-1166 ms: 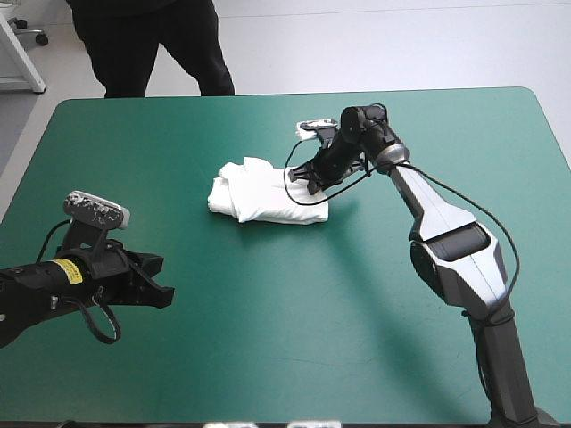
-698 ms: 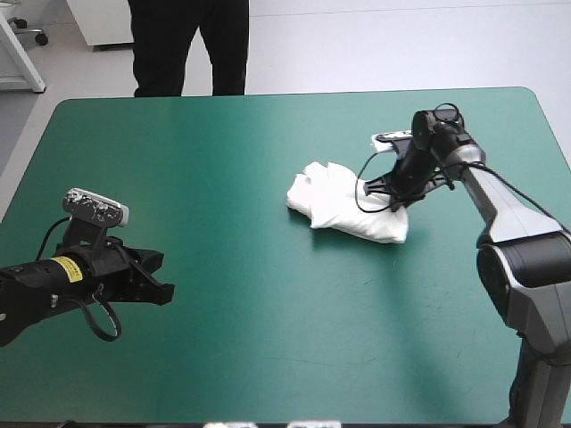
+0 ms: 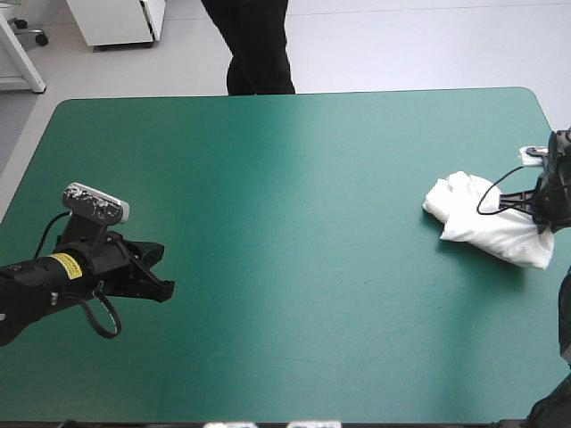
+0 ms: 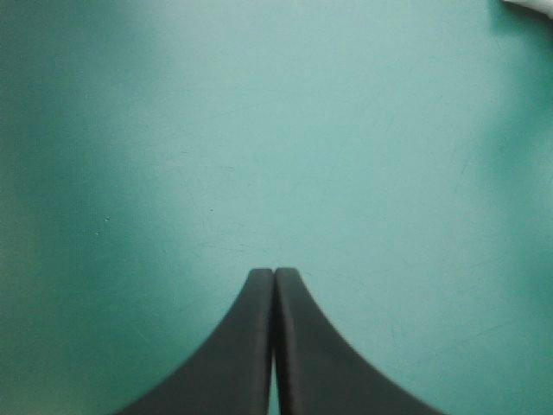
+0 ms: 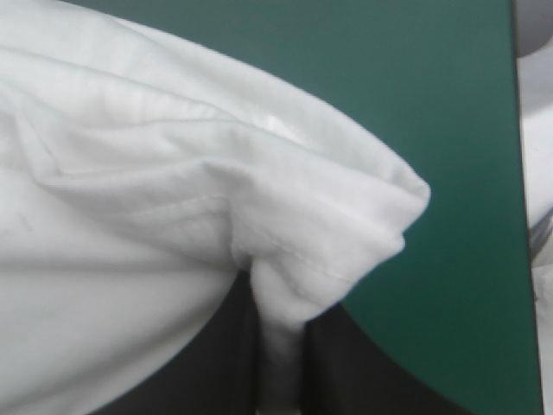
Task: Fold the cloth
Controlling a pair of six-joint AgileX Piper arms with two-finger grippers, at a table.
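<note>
One white T-shirt [image 3: 486,221], a folded bundle, lies by the table's [image 3: 294,134] right edge, the right gripper [image 5: 278,346] clamped on a fold. Near the left edge, the left gripper [image 4: 274,277] hovers over the teal-green cover, jaws pressed together.

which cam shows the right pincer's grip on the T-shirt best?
Right wrist view: close up, the T-shirt sits pinched in the right pincer. The high view shows the whole bundle by the right edge of the table, the pincer partly cut off. The left wrist view catches only a white corner.
</note>
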